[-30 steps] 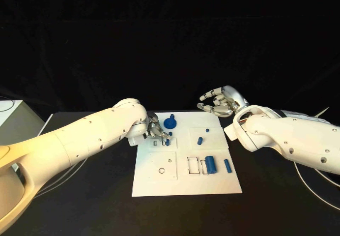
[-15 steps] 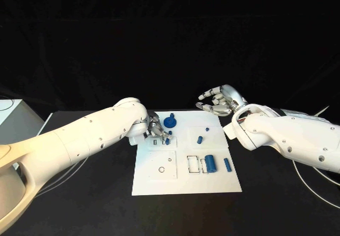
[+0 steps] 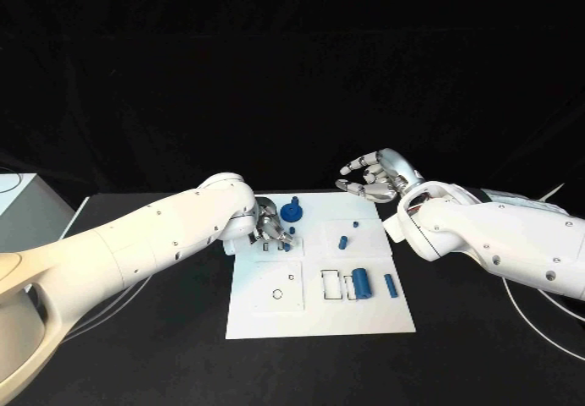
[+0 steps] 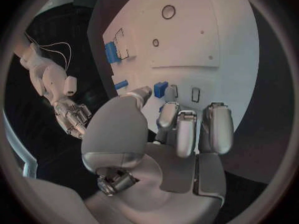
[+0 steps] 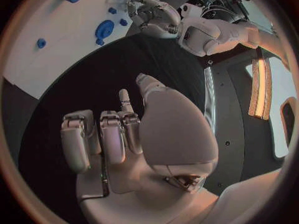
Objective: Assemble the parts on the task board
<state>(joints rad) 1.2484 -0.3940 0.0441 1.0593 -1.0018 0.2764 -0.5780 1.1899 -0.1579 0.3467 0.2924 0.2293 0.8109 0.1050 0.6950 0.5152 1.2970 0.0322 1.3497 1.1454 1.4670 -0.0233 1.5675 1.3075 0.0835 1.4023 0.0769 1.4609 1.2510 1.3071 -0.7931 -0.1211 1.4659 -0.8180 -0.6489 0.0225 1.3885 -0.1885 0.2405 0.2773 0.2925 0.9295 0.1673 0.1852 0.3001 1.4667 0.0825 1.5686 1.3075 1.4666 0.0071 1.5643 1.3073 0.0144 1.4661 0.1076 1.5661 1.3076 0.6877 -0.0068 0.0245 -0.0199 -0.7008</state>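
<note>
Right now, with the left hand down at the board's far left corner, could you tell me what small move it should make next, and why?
Probably ease the left hand down to seat the small blue part at its fingertips, since that part sits right beside the narrow slots on the task board. The right hand hovers beyond the far edge, holding nothing.

White task board [image 3: 366, 317], blue parts [image 3: 361, 282] (black outlines printed), black table [image 3: 146, 347], silver fingers [image 4: 177, 129].

black table [image 3: 146, 355], dark backdrop, white box [image 3: 27, 203]
</note>
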